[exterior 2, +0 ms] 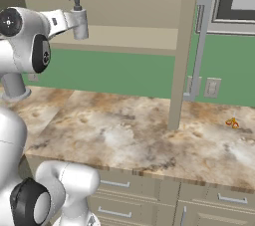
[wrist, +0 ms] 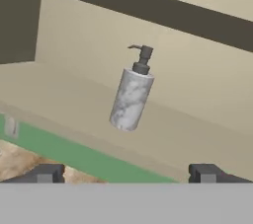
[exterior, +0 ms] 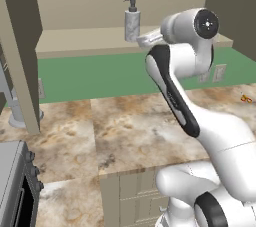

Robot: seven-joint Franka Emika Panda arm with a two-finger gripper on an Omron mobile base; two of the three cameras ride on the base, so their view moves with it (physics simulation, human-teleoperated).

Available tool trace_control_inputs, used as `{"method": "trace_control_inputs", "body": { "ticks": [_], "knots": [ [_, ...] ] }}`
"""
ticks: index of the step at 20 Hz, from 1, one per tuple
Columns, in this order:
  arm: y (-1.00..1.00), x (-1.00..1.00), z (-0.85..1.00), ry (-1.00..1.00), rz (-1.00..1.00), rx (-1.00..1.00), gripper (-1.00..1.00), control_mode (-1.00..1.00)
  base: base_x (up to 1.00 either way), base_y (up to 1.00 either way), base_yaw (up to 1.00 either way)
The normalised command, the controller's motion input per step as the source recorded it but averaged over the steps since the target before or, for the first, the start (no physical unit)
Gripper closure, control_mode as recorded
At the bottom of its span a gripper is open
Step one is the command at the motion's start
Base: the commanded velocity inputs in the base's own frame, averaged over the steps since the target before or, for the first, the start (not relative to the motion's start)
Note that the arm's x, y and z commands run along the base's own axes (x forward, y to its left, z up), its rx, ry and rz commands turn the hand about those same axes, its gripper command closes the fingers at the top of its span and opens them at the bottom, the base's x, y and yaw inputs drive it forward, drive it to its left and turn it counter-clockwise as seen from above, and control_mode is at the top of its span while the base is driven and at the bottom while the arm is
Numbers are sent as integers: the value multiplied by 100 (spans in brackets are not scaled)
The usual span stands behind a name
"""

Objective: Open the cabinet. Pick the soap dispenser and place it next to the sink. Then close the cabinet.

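A kitchen is showing here: a marbled bench (exterior 2: 124, 135) is running over beige drawers (exterior 2: 219, 205), under a wall cabinet (exterior: 100, 1), beside a stove (exterior: 15, 186).

I count one soap dispenser (wrist: 131, 94) on the one shelf (exterior: 85, 41) of the one cabinet (exterior 2: 124, 1), which has two doors (exterior 2: 180, 51) swung open, one at each side. One marbled table (exterior 2: 134, 130) lies below. Two wall outlets (exterior 2: 211, 87) sit on the green wall. One small orange thing (exterior 2: 231, 122) rests on the table. One pincer (wrist: 127, 173), mine.
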Motion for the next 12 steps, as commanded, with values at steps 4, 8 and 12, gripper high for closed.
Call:
{"method": "trace_control_inputs", "body": {
  "ticks": [4, 8, 12],
  "knots": [
    [-21, 30, 33, -17, -26, 4, -100, -100, 0, 0, 0],
    [-12, 29, 38, -13, -21, 10, -100, -100, 0, 0, 0],
    [-1, 22, 36, -4, -14, 14, -100, -100, 0, 0, 0]
  ]
}}
